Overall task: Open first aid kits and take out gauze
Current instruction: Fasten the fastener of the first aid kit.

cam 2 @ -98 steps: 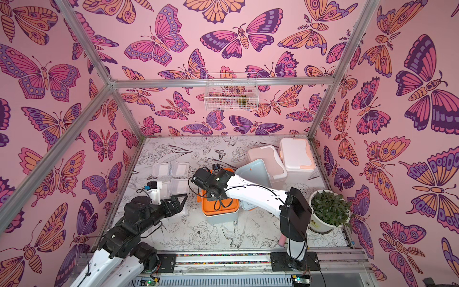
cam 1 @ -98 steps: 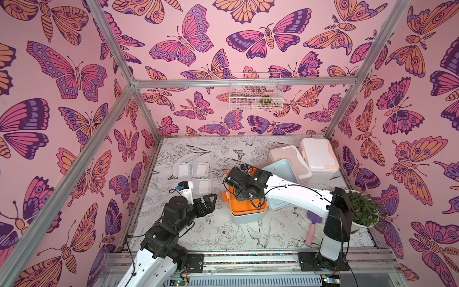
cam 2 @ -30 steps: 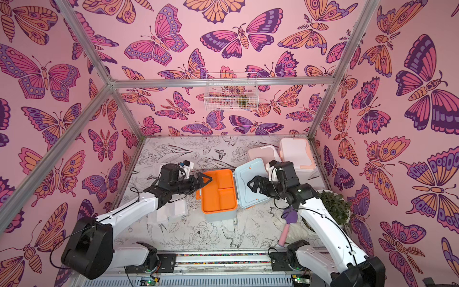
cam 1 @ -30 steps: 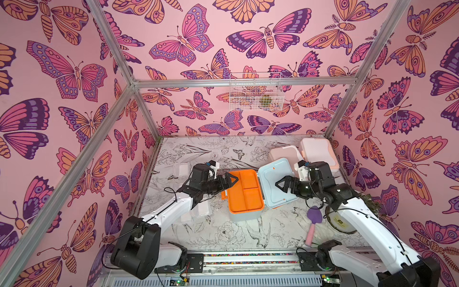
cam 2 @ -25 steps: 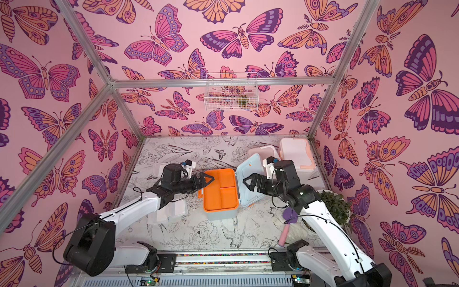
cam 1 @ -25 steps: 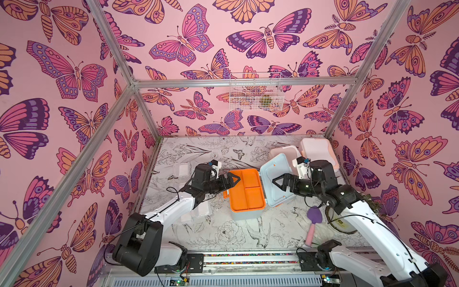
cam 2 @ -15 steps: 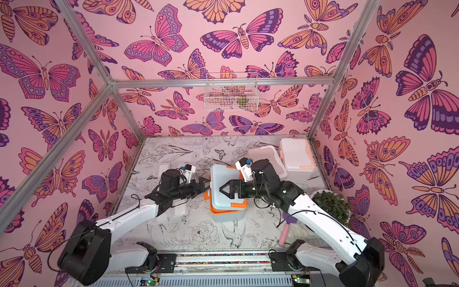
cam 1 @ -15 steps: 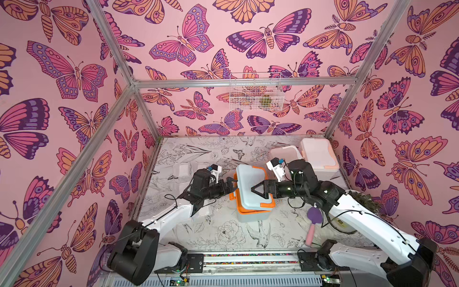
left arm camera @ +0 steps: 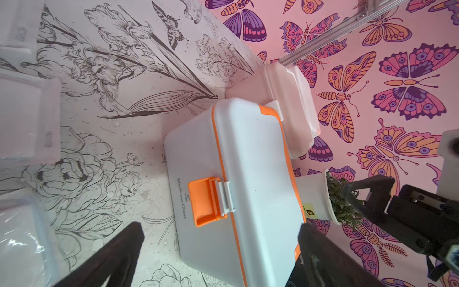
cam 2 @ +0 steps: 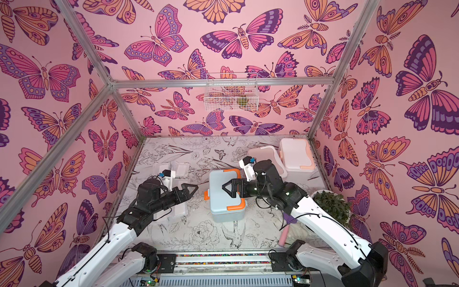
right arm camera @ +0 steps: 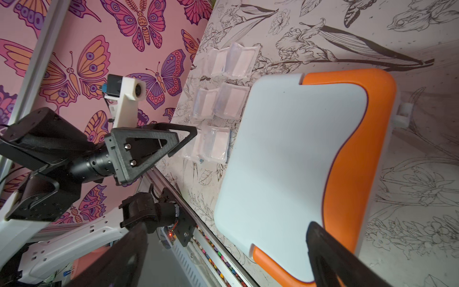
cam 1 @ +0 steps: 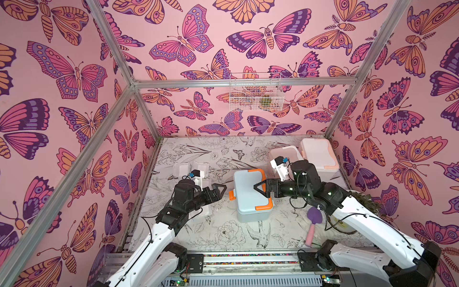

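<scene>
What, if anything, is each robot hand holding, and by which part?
Nothing is held. The left hand stands open beside the closed light blue first aid kit, and the right hand stands open above it.

The blue box (cam 1: 250, 198) is sitting closed. The left gripper (cam 1: 220, 190) is gaping just left of it, and the right gripper (cam 1: 261, 190) is gaping over its lid.

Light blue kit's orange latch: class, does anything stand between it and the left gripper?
Nothing visible does. The open left gripper faces the orange latch of the light blue kit across a bare gap; the gauze packets lie off to the side, not between.
</scene>
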You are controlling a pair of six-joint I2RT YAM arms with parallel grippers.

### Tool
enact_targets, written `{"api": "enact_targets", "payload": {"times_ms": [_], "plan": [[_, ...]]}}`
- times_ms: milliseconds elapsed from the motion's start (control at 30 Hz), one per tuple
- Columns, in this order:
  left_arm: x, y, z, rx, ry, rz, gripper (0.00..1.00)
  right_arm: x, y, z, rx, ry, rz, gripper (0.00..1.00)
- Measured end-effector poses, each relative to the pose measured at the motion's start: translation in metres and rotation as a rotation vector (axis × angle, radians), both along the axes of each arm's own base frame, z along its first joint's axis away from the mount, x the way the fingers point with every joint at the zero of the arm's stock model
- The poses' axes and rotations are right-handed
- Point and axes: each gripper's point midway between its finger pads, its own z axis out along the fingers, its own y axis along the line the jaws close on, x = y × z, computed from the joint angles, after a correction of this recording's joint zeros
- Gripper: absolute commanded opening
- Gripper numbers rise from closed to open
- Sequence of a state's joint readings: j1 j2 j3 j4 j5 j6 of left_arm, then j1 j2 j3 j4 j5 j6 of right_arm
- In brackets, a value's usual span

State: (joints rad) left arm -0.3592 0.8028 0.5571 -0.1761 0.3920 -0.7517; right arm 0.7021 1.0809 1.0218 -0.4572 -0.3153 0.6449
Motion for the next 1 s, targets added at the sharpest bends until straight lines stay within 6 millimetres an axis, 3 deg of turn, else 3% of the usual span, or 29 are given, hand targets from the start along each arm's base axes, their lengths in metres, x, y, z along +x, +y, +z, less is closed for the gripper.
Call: {"api": "enact_targets", "payload": {"times_ms": [233,367,567,767,867,1000], "plan": [[0.001,-0.008,-0.002,-0.042,0.02,-0.037,1.0,0.008,-0.006,-0.042,-0.24,0.018,-0.027,0.95],[0.007,-0.016,-0.016,-0.095,0.057,-0.055,1.0,0.011,0.002,-0.06,-0.393,0.001,-0.004,0.95],[0.015,-0.026,-0.042,-0.155,0.13,-0.072,1.0,0.019,0.023,-0.066,-0.564,-0.074,0.034,1.0],[0.022,-0.032,-0.038,-0.201,0.108,-0.082,1.0,0.023,0.026,-0.07,-0.66,-0.117,0.049,0.99],[0.024,-0.033,-0.036,-0.212,0.092,-0.087,1.0,0.024,0.022,-0.085,-0.731,-0.095,0.051,1.0],[0.027,-0.035,-0.043,-0.218,0.103,-0.093,1.0,0.032,0.025,-0.087,-0.739,-0.091,0.013,0.98]]}}
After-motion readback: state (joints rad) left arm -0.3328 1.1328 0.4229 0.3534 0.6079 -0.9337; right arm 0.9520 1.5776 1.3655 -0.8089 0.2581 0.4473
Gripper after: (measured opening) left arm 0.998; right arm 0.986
